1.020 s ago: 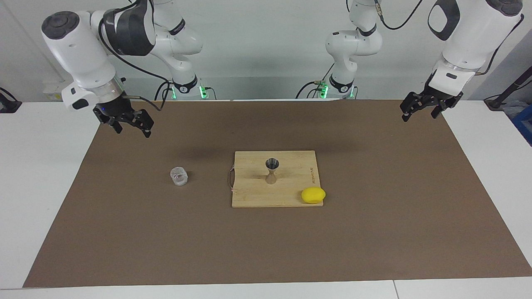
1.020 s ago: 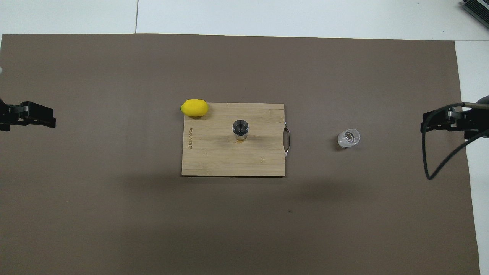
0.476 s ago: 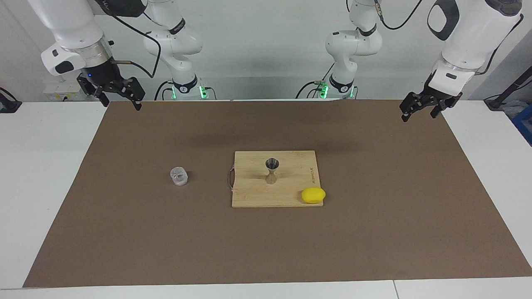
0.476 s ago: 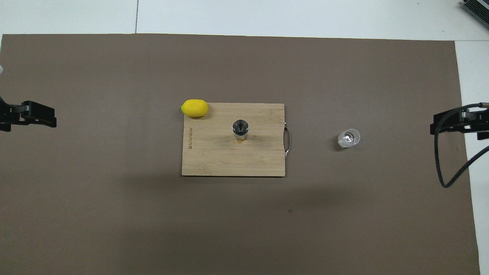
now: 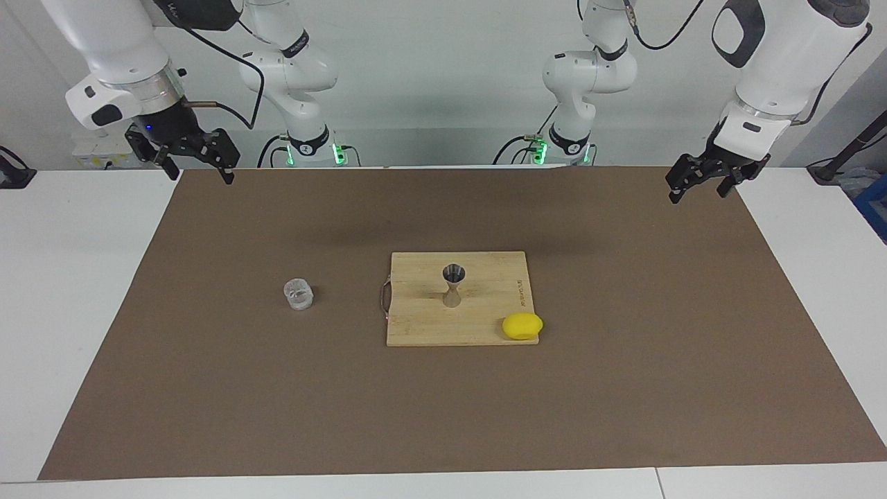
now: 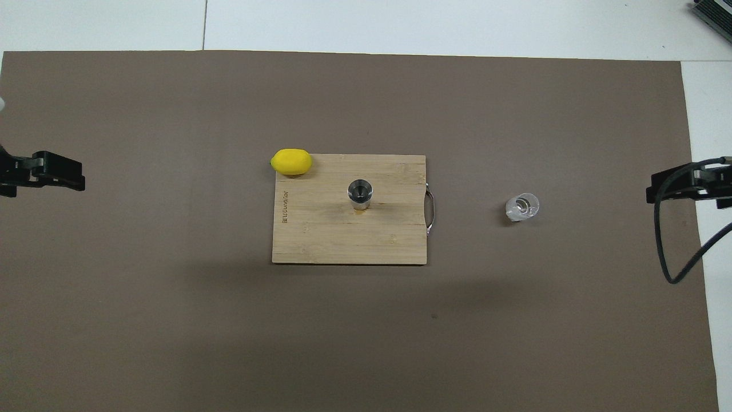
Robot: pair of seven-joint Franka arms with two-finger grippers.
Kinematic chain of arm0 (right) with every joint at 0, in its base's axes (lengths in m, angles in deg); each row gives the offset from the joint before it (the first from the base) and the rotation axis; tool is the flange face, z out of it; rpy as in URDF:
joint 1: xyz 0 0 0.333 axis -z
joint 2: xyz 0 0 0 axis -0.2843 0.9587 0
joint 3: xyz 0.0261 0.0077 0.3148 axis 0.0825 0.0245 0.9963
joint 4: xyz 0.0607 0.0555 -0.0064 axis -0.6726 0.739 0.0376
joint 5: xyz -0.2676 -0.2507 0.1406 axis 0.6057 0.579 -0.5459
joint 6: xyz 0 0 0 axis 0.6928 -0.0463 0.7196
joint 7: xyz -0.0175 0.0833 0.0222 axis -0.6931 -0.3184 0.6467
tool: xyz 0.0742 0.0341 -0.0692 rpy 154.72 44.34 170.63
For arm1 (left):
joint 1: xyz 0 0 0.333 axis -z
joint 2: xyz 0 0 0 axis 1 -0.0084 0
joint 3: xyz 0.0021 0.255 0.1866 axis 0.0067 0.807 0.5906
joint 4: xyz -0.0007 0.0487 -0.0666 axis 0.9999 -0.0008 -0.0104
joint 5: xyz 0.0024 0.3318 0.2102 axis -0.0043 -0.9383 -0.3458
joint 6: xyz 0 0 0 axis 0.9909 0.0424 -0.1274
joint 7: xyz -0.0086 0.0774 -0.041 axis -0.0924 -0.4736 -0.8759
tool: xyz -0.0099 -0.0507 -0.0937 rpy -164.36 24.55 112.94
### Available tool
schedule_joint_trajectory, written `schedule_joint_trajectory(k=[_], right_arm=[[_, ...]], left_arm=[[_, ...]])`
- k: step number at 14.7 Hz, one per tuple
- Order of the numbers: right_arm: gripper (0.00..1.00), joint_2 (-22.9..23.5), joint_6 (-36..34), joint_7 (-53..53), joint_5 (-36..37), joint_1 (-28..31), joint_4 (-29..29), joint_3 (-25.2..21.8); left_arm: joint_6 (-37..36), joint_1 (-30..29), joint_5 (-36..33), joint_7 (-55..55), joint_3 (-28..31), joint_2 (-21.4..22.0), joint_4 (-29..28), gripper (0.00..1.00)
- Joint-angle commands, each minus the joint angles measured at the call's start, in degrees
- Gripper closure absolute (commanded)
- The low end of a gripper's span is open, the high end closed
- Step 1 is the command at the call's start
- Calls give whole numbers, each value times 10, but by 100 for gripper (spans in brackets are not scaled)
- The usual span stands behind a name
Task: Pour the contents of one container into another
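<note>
Facing view: your right gripper, jaws released and empty like the left gripper's, hangs nearest the clear cup, well away from the jigger.

Shiny steel jigger, clear cup, matt wooden board.

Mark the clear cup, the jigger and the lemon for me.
clear cup (image 5: 299, 294), facing view, on its side wall.
jigger (image 5: 453, 284), facing view, on its narrow waist.
lemon (image 6: 291, 161), overhead view, on its middle.

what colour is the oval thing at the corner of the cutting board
Bright yellow: the lemon shows best in the overhead view.
</note>
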Motion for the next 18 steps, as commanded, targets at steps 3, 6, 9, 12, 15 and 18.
schedule_joint_trajectory(k=[3,6,9,12,15,18], right_arm=[[0,-3,-3,13,5,5,4,3],[0,-3,-2,13,5,6,3,3],[0,-3,-1,12,5,5,3,3],[0,-4,-1,11,5,1,6,3],[0,-4,19,1,4,0,15,3],[0,-13,20,2,4,0,32,3]], left_arm=[[5,-2,4,-7,-2,7,-2,0],[5,-2,4,-7,-2,7,-3,0],[5,-2,5,-7,-1,8,-3,0],[5,-2,5,-7,-1,8,-3,0],[5,-2,5,-7,-1,7,-3,0],[5,-2,4,-7,-1,8,-3,0]])
